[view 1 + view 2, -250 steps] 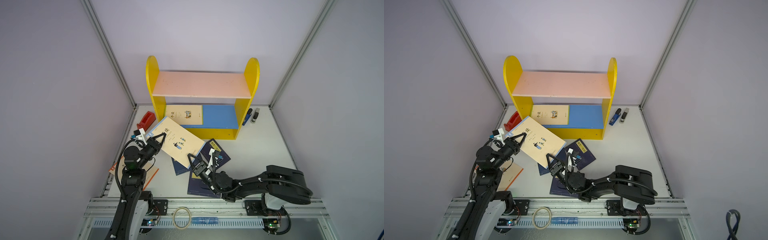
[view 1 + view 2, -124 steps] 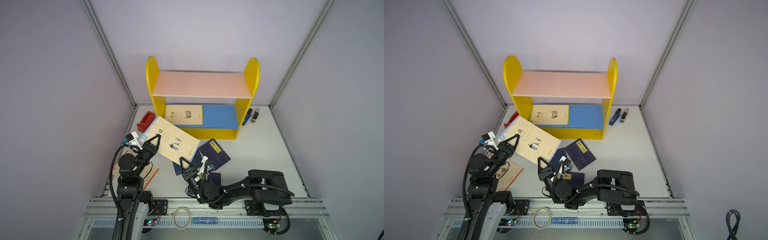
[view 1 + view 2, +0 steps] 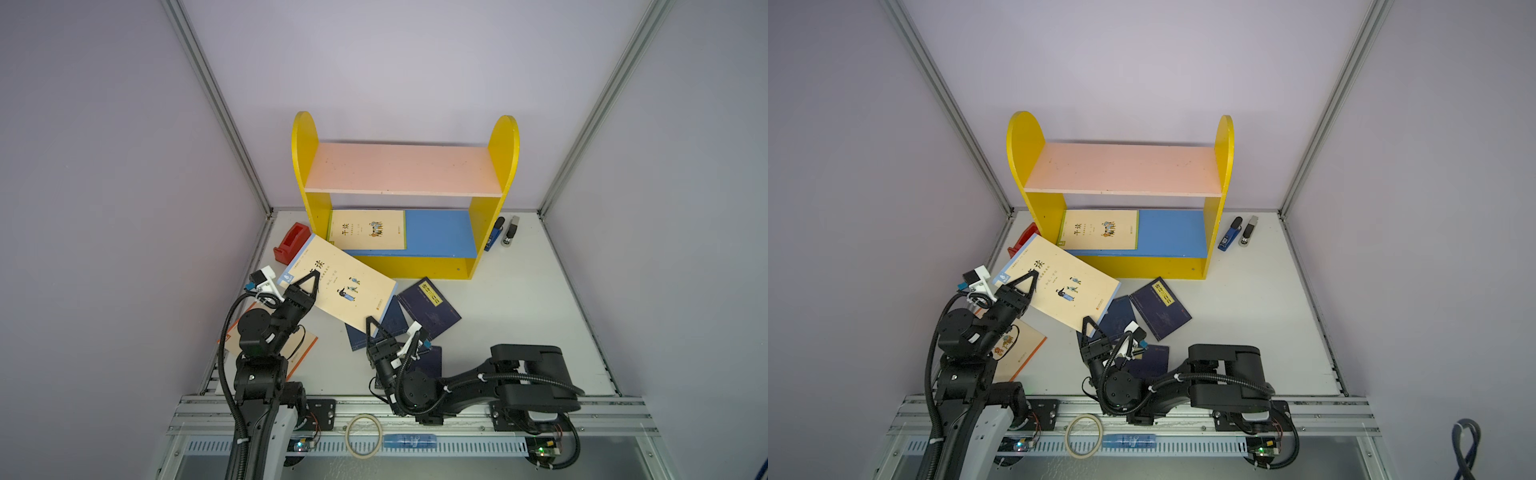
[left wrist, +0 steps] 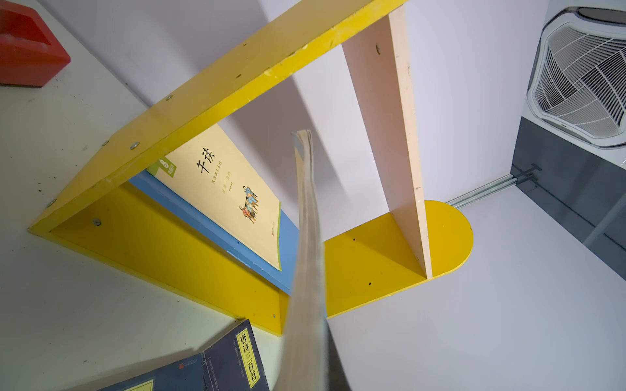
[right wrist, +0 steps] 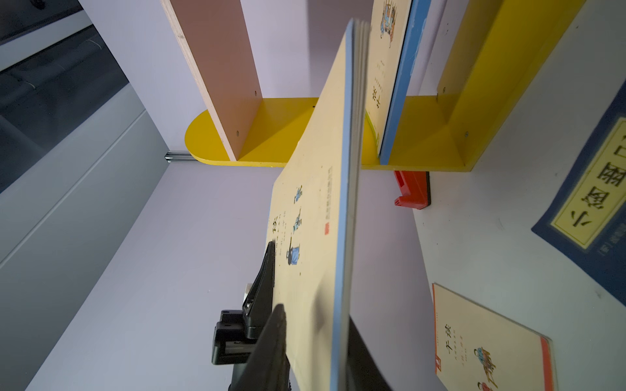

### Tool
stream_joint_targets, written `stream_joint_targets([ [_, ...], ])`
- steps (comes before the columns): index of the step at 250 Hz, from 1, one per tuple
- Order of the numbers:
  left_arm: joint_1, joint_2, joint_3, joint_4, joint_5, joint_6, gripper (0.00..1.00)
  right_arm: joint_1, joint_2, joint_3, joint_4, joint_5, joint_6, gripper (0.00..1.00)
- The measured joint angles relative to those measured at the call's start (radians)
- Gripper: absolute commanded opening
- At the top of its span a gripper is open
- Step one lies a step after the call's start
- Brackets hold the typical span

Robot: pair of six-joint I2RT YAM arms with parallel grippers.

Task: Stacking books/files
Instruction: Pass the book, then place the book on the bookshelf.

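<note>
The left arm stands tall on the left side of the cream book, bent in the middle. The left gripper points roughly level and away from the arm's base. It is pinched tight on the book's left edge, with one finger lying flat on the cover. The right arm sits low and folded, to the right of the book and closer to the front. It reaches sideways, and the right gripper points roughly level, with the book's near corner between two part-open fingers.
</note>
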State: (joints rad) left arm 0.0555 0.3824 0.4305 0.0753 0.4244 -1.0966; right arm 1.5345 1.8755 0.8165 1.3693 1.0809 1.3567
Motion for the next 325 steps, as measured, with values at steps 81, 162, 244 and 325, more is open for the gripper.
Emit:
stream_joint_targets([
  [81,0.000,-0.006,-0.003,0.000,-0.014,-0.004,0.00,-0.009,0.013,0.041,0.001,0.017,-0.043,0.11],
  [162,0.000,0.017,0.010,-0.035,-0.065,0.000,0.17,-0.074,0.014,0.007,0.007,-0.109,-0.026,0.00],
  [244,0.001,0.027,0.024,-0.135,-0.097,0.008,0.57,-0.251,-0.190,-0.204,-0.026,-0.306,-0.063,0.00],
  [325,0.001,0.028,0.039,-0.166,-0.116,0.016,0.62,-0.423,-0.579,-0.105,-0.605,-0.550,-0.243,0.00],
])
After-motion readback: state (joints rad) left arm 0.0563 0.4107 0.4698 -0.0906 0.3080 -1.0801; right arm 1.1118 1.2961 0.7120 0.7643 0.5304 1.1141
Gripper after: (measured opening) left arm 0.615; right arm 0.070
